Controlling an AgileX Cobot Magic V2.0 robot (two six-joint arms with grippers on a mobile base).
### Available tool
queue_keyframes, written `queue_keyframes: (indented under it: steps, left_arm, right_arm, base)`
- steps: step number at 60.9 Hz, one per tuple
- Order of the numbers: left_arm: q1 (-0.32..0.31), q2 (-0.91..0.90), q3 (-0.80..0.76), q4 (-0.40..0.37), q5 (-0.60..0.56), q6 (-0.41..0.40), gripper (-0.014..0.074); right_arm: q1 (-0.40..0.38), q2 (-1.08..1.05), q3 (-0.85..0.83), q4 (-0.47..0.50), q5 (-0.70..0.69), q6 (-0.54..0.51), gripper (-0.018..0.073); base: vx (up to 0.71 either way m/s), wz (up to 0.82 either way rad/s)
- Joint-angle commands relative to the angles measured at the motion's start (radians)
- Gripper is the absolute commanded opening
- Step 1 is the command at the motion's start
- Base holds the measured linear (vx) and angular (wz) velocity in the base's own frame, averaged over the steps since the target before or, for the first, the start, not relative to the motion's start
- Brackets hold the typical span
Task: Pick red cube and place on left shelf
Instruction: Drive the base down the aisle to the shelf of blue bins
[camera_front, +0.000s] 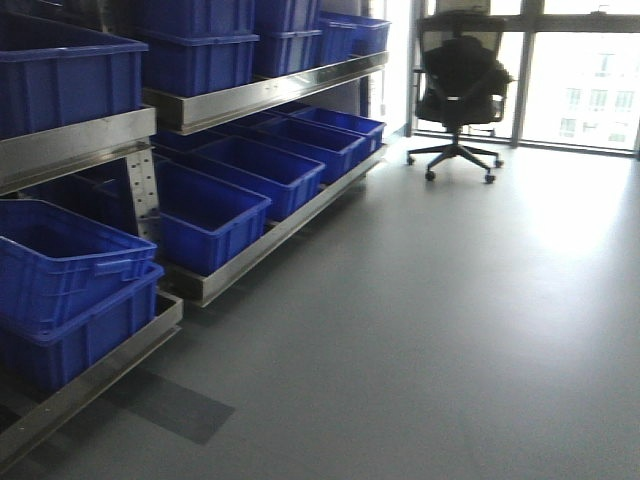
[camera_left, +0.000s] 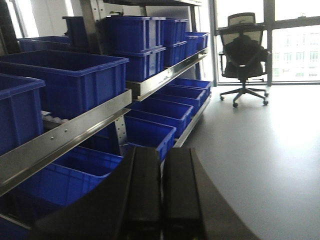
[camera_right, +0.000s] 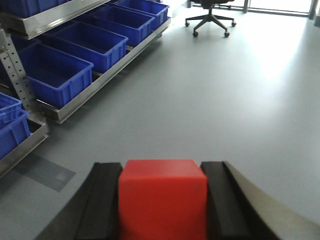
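Observation:
The red cube (camera_right: 162, 197) sits between the two black fingers of my right gripper (camera_right: 162, 172), which is shut on it above the grey floor. The left shelf (camera_front: 265, 95) is a steel rack along the left wall, loaded with blue bins; it also shows in the right wrist view (camera_right: 107, 80) and in the left wrist view (camera_left: 75, 137). My left gripper (camera_left: 161, 165) is shut and empty, its fingers side by side, pointing along the rack. Neither gripper nor the cube shows in the front view.
Blue plastic bins (camera_front: 240, 170) fill both shelf levels. A black office chair (camera_front: 458, 90) stands at the far end by bright windows. Open grey floor (camera_front: 450, 330) lies right of the rack. A darker floor patch (camera_front: 175, 400) lies near the rack's front end.

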Motion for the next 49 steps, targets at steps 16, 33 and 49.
queue_keyframes:
  steps: [16, 33, 49]
  left_arm:
    - [-0.006, 0.008, 0.022, -0.002, -0.084, 0.002, 0.0106]
    - [-0.006, 0.008, 0.022, -0.002, -0.084, 0.002, 0.0106]
    - [-0.006, 0.008, 0.022, -0.002, -0.084, 0.002, 0.0106]
  right_arm:
    - [0.000, 0.004, -0.029, -0.012, -0.088, -0.004, 0.0066]
    - [0.000, 0.004, -0.029, -0.012, -0.088, -0.004, 0.0066]
    - [0.000, 0.004, -0.029, -0.012, -0.088, -0.004, 0.0066]
  base:
    - [0.51, 0.66]
    - [0.43, 0.85]
    - [0.38, 0.78]
